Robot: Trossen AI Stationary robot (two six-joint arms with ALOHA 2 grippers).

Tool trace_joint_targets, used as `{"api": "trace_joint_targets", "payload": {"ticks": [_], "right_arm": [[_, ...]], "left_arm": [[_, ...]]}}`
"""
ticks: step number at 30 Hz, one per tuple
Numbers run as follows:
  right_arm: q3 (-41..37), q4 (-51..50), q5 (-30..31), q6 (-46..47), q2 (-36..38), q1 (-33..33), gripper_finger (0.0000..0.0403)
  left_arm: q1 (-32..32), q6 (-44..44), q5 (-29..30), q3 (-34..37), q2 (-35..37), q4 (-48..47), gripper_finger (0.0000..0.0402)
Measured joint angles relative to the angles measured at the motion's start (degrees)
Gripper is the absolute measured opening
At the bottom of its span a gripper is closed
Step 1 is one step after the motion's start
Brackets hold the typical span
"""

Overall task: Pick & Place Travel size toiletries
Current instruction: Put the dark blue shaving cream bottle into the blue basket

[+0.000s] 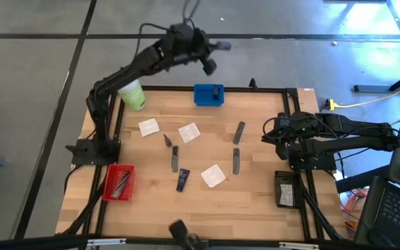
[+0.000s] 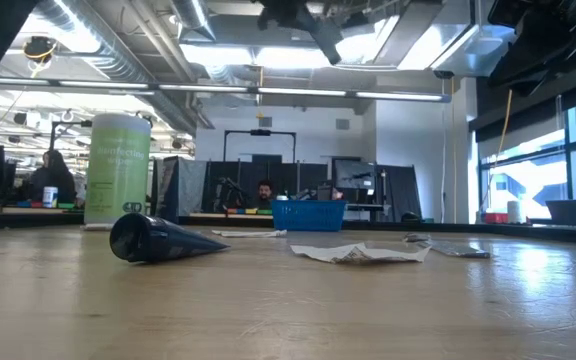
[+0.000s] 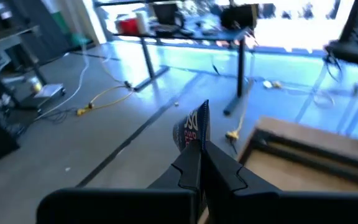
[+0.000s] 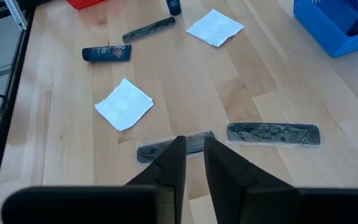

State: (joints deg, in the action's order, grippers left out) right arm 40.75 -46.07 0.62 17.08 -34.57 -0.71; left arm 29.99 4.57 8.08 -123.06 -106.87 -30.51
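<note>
- Closest to the low camera, a dark cone [image 2: 158, 240] lies on its side on the wood. It looks glossy and creased, and sits well out from the blue tray [image 1: 208, 94].
- Right gripper [image 4: 191, 148]: fingers narrowed to a slit with nothing between them, hovering well out from the blue tray.
- Its likely target, the slim grey packet [image 4: 176, 145], lies just ahead of those fingertips. It is flat, crinkly and comb-shaped.
- Its long axis seems to run along the jaws' closing line, so I'd expect a wrist turn first.
- The right arm is plainly the nearer one.
- Left gripper [image 3: 199, 149]: pinched tight on a dark printed tube [image 3: 194, 124], held high just beyond the blue tray.
</note>
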Motion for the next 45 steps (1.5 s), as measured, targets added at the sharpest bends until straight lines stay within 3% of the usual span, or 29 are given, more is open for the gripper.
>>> {"api": "trace_joint_targets", "payload": {"ticks": [18,25,45], "right_arm": [[0.0,0.0,0.0,0.0,0.0,0.0,0.0044],[0.0,-0.02,0.0,0.0,0.0,0.0,0.0058],[0.0,0.0,0.0,0.0,-0.02,0.02,0.0097]], "left_arm": [[11.06,-13.94,-2.01,-0.44,-0.12,-8.17,0.0002],[12.23,-17.53,-2.42,-0.44,-2.21,-10.97,0.0002],[12.03,-17.5,-3.42,-0.42,-13.92,-17.15,0.0002]]}}
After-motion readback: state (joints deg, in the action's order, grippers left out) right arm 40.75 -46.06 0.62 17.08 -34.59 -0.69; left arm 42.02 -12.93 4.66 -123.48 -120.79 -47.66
